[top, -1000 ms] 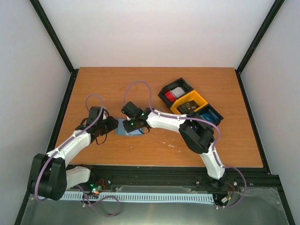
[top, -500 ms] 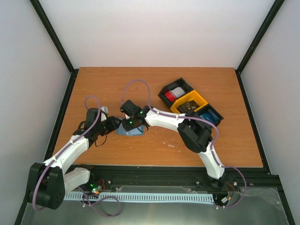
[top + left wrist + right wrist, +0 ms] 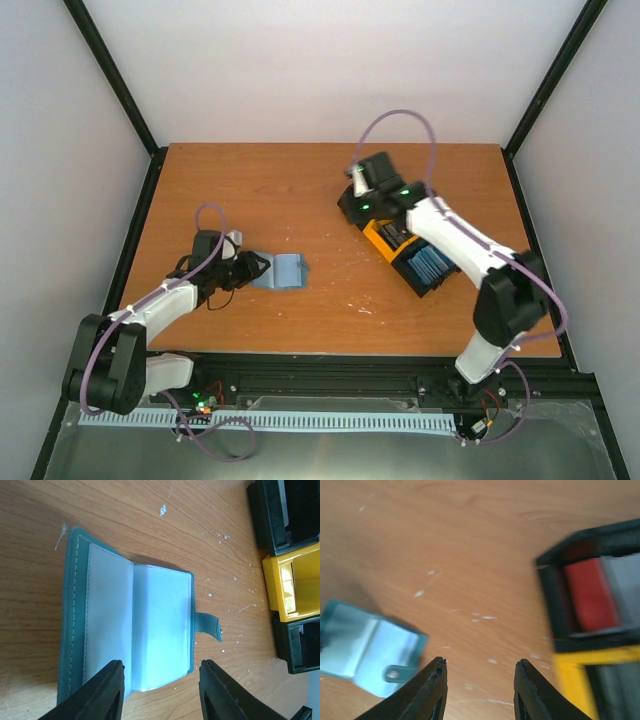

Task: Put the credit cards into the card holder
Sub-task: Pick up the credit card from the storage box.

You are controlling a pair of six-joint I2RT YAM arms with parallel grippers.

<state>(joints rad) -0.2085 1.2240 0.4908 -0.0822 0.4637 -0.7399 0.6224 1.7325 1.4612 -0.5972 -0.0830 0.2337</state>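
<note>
Right gripper [image 3: 480, 680] spread and empty, thin red plastic cards [image 3: 587, 592] just ahead-right: light, stiff, slick, I'd pinch an exposed edge; left gripper [image 3: 161, 680] spread over the floppy blue-grey folding card holder [image 3: 135, 625].

No legible text, brand or number anywhere I can see. The card holder [image 3: 130, 630] pockets look blank and the tray [image 3: 272, 590] walls are plain. The red card [image 3: 590, 595] is blurred in the right wrist view, so any print there is possibly just unreadable.
</note>
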